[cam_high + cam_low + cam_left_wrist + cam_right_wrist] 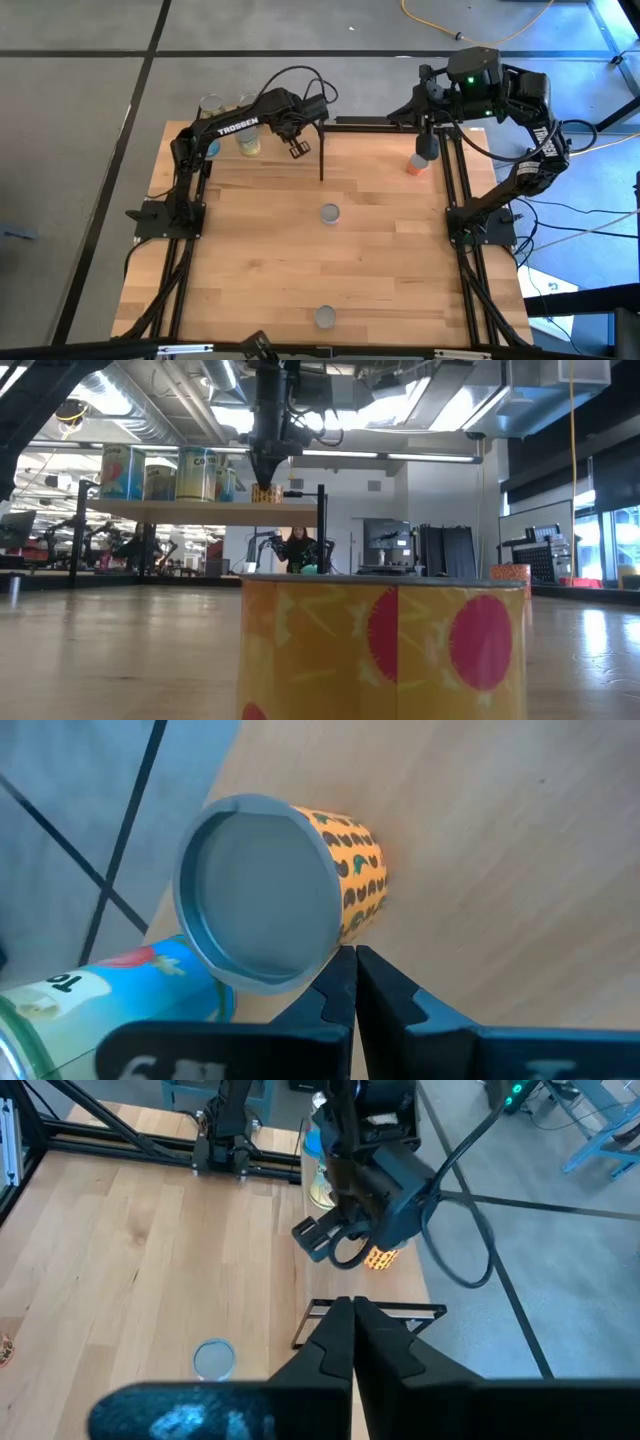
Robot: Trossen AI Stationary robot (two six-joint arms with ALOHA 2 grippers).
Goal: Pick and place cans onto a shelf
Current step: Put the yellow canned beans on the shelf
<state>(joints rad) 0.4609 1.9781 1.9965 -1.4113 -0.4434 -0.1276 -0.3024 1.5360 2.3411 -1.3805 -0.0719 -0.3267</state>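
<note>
Here, the left gripper (354,982) is seen with its fingers pressed together, holding nothing. Just beside it an orange can (285,890) stands on the shelf (200,510), likely put there to join the blue cans (125,472). The right gripper (352,1330), fingers together too, waits above the table's far right corner.

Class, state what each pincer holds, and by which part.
Nothing: the left pincer and the right pincer are both shut and empty.

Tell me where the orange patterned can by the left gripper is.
The orange patterned can stands on the shelf, at its right end in the low view, beside the blue can, under the left gripper.
</note>
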